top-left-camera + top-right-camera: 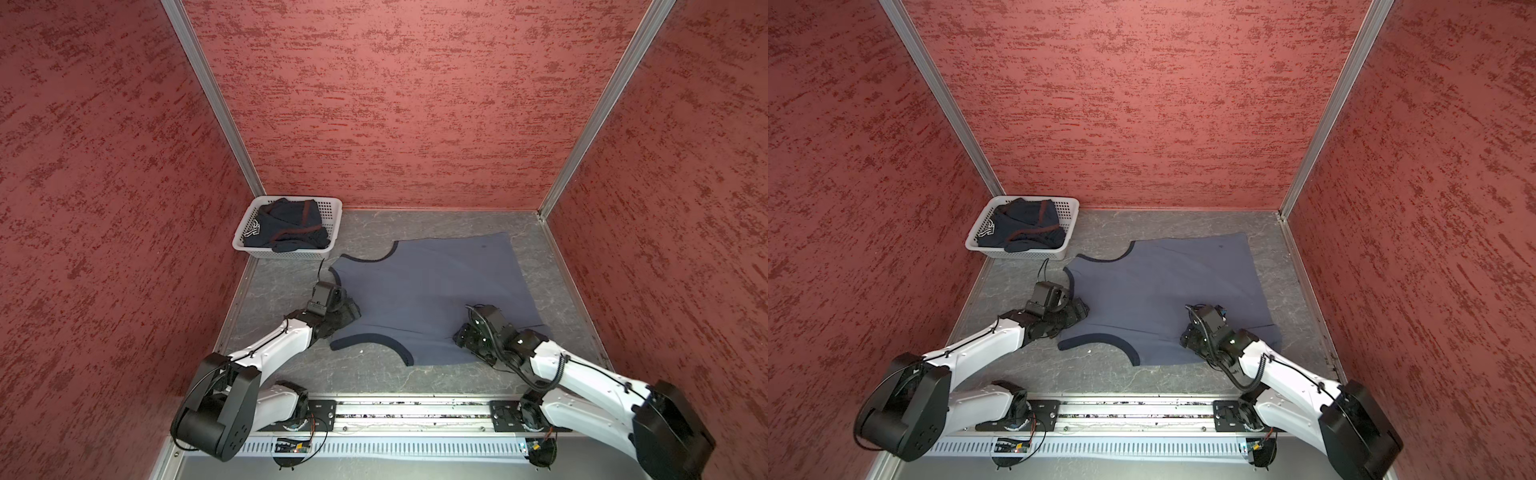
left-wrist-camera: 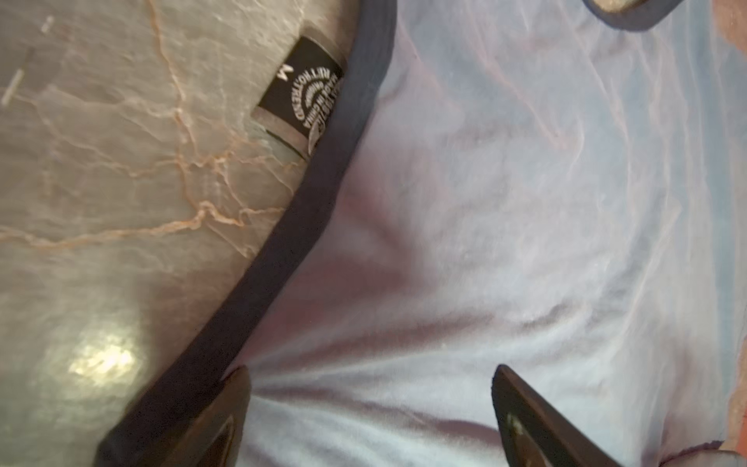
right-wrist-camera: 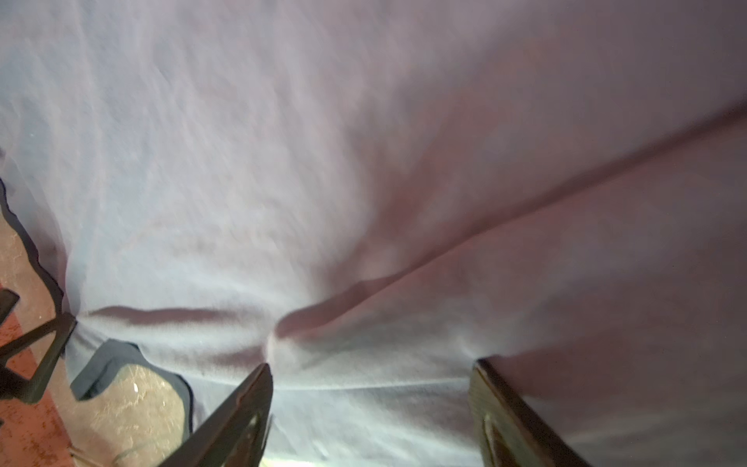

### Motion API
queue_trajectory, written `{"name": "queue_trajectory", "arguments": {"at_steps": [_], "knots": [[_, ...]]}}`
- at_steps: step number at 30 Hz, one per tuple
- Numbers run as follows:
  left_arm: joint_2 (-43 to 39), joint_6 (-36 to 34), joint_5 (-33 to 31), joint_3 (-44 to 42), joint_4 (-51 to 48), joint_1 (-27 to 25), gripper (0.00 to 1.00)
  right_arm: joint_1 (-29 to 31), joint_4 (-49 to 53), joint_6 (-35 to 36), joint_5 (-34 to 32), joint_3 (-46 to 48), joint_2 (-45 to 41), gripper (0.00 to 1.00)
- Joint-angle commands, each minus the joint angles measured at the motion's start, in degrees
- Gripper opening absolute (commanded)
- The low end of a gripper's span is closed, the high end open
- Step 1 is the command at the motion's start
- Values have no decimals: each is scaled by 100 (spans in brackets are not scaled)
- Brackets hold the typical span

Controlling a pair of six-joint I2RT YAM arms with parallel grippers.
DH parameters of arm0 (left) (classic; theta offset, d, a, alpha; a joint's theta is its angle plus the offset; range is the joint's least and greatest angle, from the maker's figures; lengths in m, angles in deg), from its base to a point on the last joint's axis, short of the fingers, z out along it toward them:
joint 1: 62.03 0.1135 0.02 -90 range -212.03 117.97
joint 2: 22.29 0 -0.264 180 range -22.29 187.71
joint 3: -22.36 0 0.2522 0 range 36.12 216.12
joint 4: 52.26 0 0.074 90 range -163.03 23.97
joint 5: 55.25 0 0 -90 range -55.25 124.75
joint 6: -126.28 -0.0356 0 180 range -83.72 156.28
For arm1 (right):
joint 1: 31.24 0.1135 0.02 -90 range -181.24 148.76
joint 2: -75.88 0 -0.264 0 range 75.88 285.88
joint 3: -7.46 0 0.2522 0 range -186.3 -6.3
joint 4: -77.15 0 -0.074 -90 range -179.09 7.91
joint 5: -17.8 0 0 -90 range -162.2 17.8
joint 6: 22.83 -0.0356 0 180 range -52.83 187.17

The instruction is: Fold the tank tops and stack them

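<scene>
Early stage, by the look of it: nothing folded, nothing stacked. The grey marbled table (image 1: pixel 374 378) has no finished pile anywhere.

The slate-blue tank top (image 1: pixel 428 291) lies spread out, one layer deep, in the middle of the table in both top views. It lies sideways, neck and straps toward the left arm and hem toward the right wall. It is mostly flat, with navy trim curving round both armholes. A long crease runs across the cloth near the right arm, with small puckers at the fingertips. No lettering is visible on the upturned side.

The white basket (image 1: pixel 282 251) sits in the far left corner, just beside the blue top's far strap. The dark navy tank top (image 1: pixel 286 226) with maroon trim is crumpled inside it, untouched. Both tops are left to fold, then stack.

The left gripper (image 2: pixel 370 372) is at the neckline, jaws spread wide. One tip is on the navy trim and the other on blue cloth, nothing clamped. The right gripper (image 3: pixel 372 364) is on the near edge toward the hem. It is also wide open, with its tips pressing into the fabric and no grip on it.

A black size label (image 2: pixel 301 93) pokes out from the neck trim onto the table.
</scene>
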Motion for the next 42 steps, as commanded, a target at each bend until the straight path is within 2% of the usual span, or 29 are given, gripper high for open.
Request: {"name": "queue_trajectory", "arguments": {"at_steps": [1,5,10,13,16,21,24,27,30,36,42], "knots": [[220,-126,33,-51,-236,61,94,126,1081,-626,-167,207,-233,78],[274,-284,46,212,-382,-1,94,142,1171,-490,-182,-147,-374,78],[-62,-341,-837,864,-1358,-746,94,142,1462,24,-611,-1011,-91,80],[-291,-90,-1267,1255,-2020,-1503,93,141,1397,332,-741,-1416,135,80],[-355,282,-1510,1567,-2404,-2546,90,142,1518,524,-1167,-1721,287,80],[149,788,-1513,1873,-2289,-4251,83,-39,1512,915,-1776,-1903,623,81],[731,818,-1371,2111,-1843,-4836,80,-506,1211,1178,-1485,-1809,800,81],[1358,751,-891,2346,-1343,-5029,79,-1146,852,1490,-1014,-1624,958,81],[1837,748,-881,2535,-1083,-5238,78,-1662,510,1847,-644,-1490,1118,81],[2357,730,-622,2468,-721,-5232,73,-2156,56,2241,-326,-1367,1557,81],[2549,829,-274,2249,-980,-5478,68,-2604,-114,2382,-268,-1200,1824,81]]}}
